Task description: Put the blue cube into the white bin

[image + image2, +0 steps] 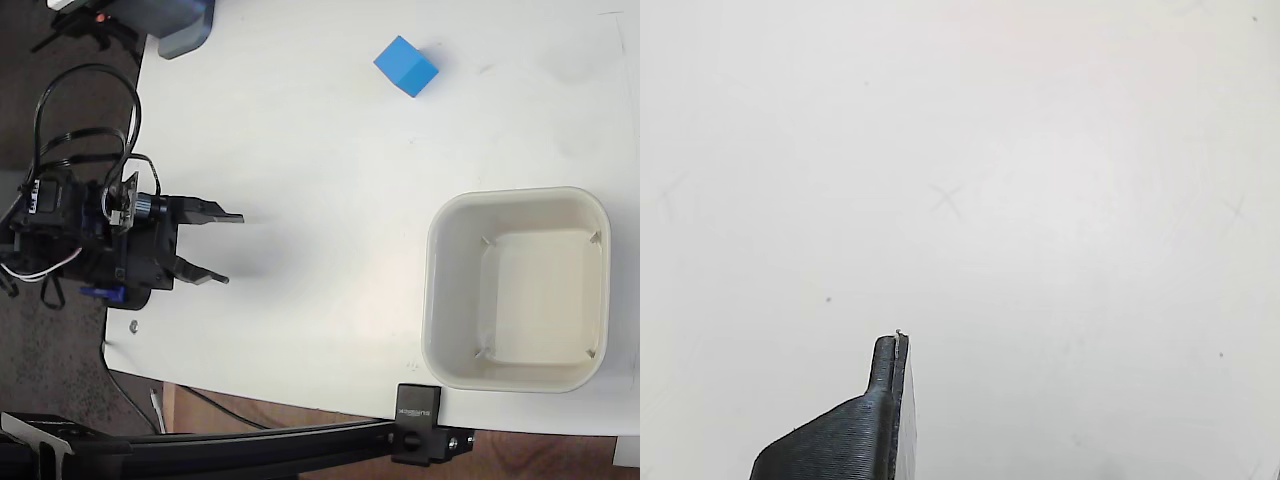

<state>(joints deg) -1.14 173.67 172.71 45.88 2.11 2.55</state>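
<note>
Only one ribbed black finger (855, 430) is shown at the wrist; the gripper (232, 248) is spread wide (holding nothing), well apart from the matte blue cube (407, 66).

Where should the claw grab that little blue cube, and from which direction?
Probably from above, closing on two opposite flat side faces of the blue cube. It sits alone on the table, turned at an angle in the fixed view, so the open gripper would likely need to rotate to match.
</note>
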